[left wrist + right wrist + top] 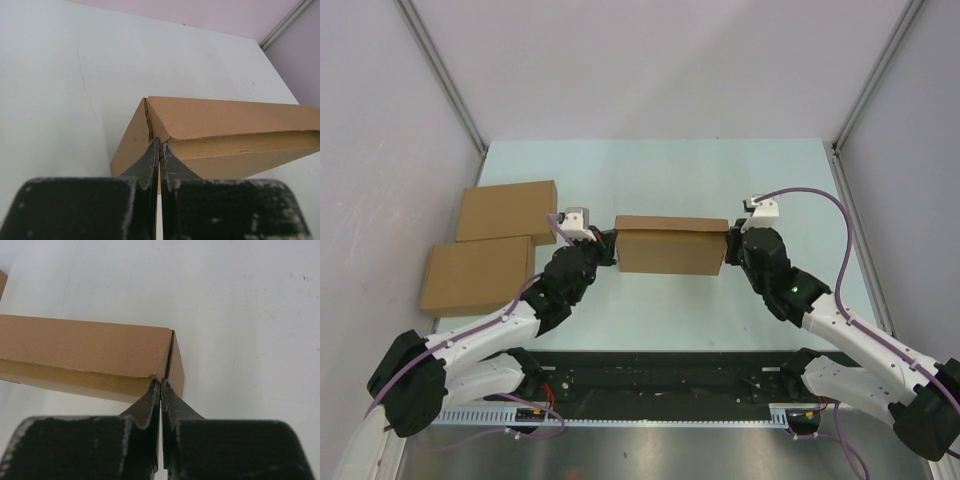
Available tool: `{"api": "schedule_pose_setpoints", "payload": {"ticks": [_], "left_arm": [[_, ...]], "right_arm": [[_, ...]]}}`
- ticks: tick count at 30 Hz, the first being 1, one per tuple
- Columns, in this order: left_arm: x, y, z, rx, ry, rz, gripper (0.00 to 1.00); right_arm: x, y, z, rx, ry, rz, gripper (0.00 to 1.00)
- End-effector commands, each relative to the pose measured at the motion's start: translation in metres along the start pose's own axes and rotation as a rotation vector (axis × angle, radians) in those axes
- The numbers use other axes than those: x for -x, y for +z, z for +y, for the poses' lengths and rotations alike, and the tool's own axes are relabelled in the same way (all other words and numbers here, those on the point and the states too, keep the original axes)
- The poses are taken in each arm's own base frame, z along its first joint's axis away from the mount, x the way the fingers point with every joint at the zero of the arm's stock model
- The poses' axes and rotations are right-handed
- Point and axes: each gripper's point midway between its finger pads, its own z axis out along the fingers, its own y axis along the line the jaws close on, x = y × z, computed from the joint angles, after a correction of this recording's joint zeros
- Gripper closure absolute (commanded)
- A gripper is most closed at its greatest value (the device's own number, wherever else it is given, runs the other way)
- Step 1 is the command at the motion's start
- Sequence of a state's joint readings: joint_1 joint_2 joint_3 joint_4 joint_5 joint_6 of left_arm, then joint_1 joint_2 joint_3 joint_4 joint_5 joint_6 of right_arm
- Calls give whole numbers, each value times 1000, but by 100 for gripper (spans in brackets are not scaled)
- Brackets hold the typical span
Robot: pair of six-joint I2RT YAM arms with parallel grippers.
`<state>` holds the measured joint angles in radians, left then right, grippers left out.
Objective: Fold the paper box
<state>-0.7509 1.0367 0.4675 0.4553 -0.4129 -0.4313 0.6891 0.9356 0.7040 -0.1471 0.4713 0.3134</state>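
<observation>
The paper box [670, 250] stands in the middle of the pale table as a closed, shallow brown cardboard box, lid down. My left gripper [613, 248] is shut, its tips against the box's near left corner, where the lid edge meets the side wall [160, 145]. My right gripper [730, 248] is also shut, tips touching the near right corner [160, 382]. The left wrist view shows the box [225, 120] running off to the right, with the lid's front flap slightly raised. In the right wrist view the box [85, 345] stretches to the left. Neither pair of fingers visibly has cardboard between it.
Two finished flat brown boxes lie at the left of the table, one farther back [507, 210] and one nearer [477, 275], close to my left arm. Grey walls with metal rails enclose the table [770, 180] on three sides.
</observation>
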Motion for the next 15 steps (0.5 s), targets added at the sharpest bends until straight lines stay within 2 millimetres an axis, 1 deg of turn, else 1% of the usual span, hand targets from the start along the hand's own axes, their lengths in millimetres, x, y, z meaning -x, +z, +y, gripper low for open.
{"api": "schedule_pose_setpoints", "payload": {"ticks": [1, 5, 8, 9, 12, 14, 15], "left_arm": [[-44, -5, 22, 82, 21, 125, 100], [-43, -5, 23, 88, 24, 123, 100], [-37, -5, 22, 91, 23, 112, 100], [-35, -5, 22, 91, 24, 108, 100], [-32, -4, 20, 89, 27, 104, 100], [-34, -5, 22, 93, 31, 111, 100], [-35, -5, 22, 95, 30, 112, 100]], "right_arm": [[-27, -2, -10, -40, -33, 88, 100], [-29, -3, -11, -45, -34, 96, 100], [-32, -4, -12, -48, -29, 102, 100], [-37, -3, -13, -50, -31, 113, 100], [-41, -4, -13, -48, -18, 118, 100], [-45, -4, -15, -51, -16, 126, 100], [-43, -5, -15, -49, -13, 121, 100]]}}
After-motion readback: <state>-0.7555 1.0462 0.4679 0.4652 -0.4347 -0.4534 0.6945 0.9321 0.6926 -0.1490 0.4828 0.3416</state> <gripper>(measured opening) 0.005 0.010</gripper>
